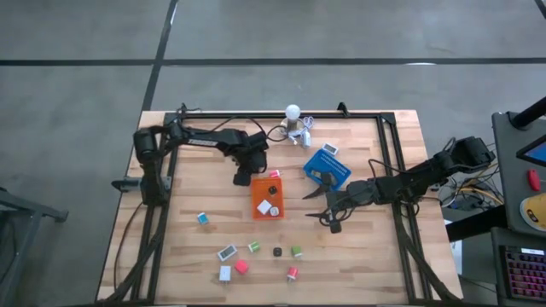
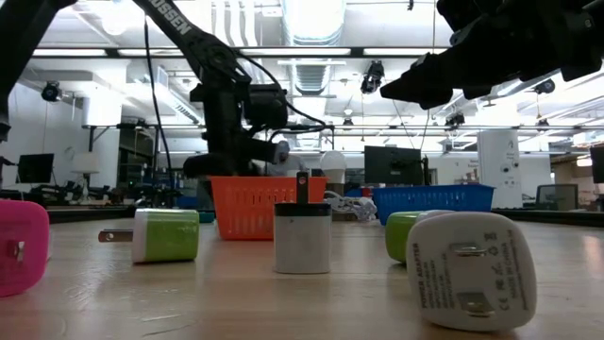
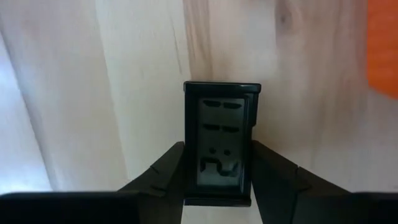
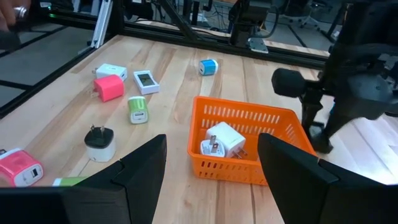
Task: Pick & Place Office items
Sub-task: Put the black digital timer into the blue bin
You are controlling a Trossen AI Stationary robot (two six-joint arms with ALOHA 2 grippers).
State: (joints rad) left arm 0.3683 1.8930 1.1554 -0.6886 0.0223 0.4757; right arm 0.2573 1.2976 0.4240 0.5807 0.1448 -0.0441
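The left gripper (image 3: 217, 186) is clenched on a small black display (image 3: 222, 140) just beside the orange tray (image 1: 258, 207) — which holds few chargers — while some nine office items (image 1: 241, 266) lie well apart, in front of the released right gripper (image 1: 317, 189).

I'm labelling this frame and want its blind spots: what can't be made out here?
- Blue tray contents: low view, wall hides them; high view, too small.
- Orange tray far corner: right wrist view, left arm covers it.
- Black display lower edge: left wrist view, cut off between left gripper jaws.
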